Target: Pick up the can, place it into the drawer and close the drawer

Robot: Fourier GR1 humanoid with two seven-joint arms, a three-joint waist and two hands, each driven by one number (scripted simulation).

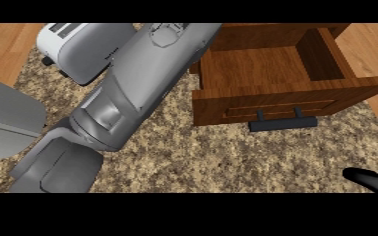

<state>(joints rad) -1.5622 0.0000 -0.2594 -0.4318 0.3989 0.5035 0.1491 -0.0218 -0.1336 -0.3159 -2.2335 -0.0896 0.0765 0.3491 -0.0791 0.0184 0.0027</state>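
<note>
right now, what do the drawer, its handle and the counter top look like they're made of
The drawer looks like wood with a reddish-brown, lightly glossy finish: grain lines run along its floor and walls. Its handle looks like dark metal or plastic, a plain matte bar on two posts; which one is unclear. The counter top looks like speckled stone, perhaps granite, mottled tan and brown.

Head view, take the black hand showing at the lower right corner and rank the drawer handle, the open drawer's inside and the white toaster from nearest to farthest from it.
From the right hand, at the lower right edge:
1. Drawer handle, the dark bar on the drawer's front, up and left of the hand.
2. Drawer's inside, the open wooden box beyond the handle.
3. Toaster, at the upper left, across the grey forearm.
</note>
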